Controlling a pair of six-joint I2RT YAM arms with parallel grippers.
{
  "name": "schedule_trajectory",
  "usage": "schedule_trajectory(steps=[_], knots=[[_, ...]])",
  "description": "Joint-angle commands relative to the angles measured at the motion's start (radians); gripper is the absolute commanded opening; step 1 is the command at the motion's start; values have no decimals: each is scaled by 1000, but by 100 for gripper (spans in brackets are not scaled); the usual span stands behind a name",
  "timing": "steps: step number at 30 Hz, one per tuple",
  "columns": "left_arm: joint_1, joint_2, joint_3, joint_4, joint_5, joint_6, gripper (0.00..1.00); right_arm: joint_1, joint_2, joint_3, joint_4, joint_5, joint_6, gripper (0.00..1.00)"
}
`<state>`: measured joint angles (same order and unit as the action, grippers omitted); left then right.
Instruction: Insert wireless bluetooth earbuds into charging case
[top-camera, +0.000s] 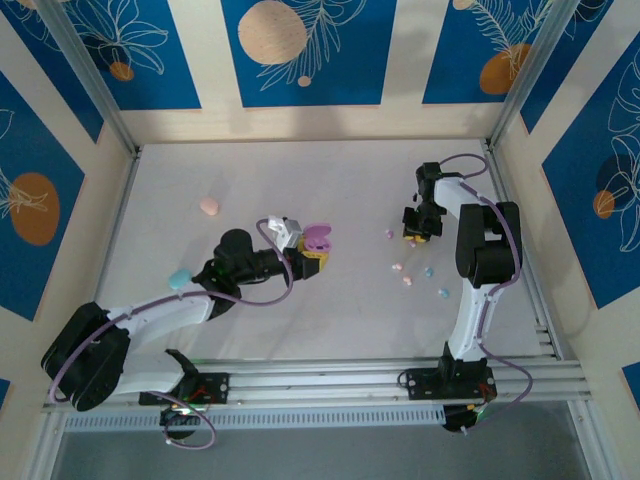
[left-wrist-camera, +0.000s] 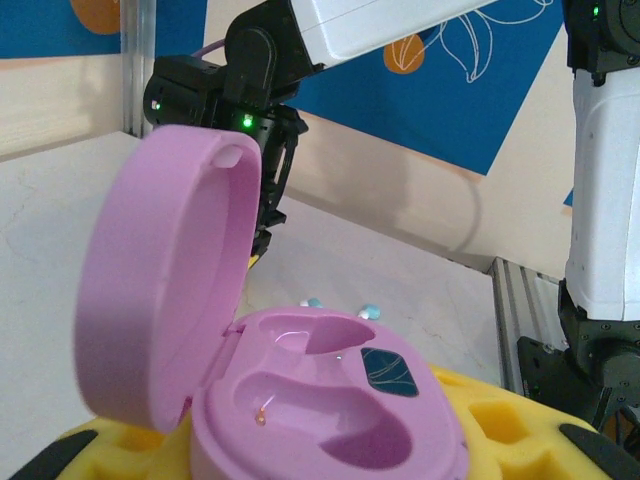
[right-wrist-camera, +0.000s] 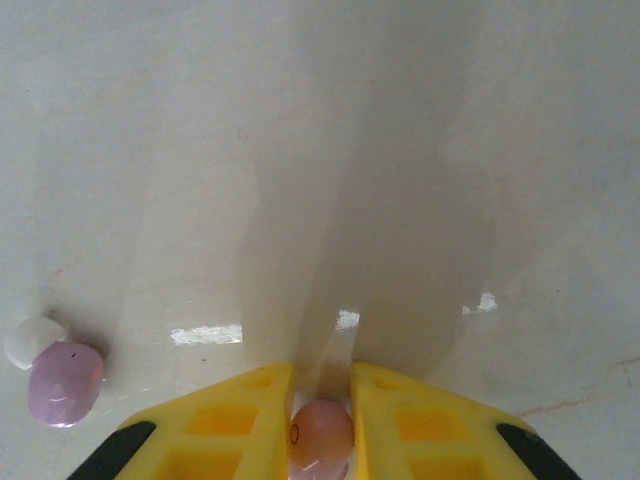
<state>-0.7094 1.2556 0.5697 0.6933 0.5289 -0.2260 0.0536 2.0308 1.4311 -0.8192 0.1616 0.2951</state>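
Far left on the table (top-camera: 300, 170) we see a blue case (top-camera: 180, 279). A pink case (top-camera: 209, 206) lies at about 1 o'clock from it. Next comes our left claw (top-camera: 312, 252). It is pinched narrow on the purple case (left-wrist-camera: 330, 400) and holds it between its yellow pads (left-wrist-camera: 505, 425). The lid stands open, tipped up toward 12 o'clock. Both little beds inside are empty. Further right, loose earbuds (top-camera: 407, 281) lie scattered on the table, at about 6 o'clock from our right claw (right-wrist-camera: 322, 378). That claw is part open around a pink earbud (right-wrist-camera: 322, 432), low over the table. A purple earbud (right-wrist-camera: 65, 383) lies on the table at about 9 o'clock from it, well apart.
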Motion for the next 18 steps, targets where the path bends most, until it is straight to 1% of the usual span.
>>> schedule_trajectory(steps=[1,4,11,18], knots=[[-7,-18,33,13,-5,20,27,27,18,-27,-64,-30,-10,22],[-7,-7,24,36,-20,17,27,28,28,-22,-70,-29,-13,24],[-7,24,46,48,3,12,27,28,38,-4,-85,-36,-22,30],[-7,27,59,43,14,7,27,38,38,8,-107,-16,-32,28]])
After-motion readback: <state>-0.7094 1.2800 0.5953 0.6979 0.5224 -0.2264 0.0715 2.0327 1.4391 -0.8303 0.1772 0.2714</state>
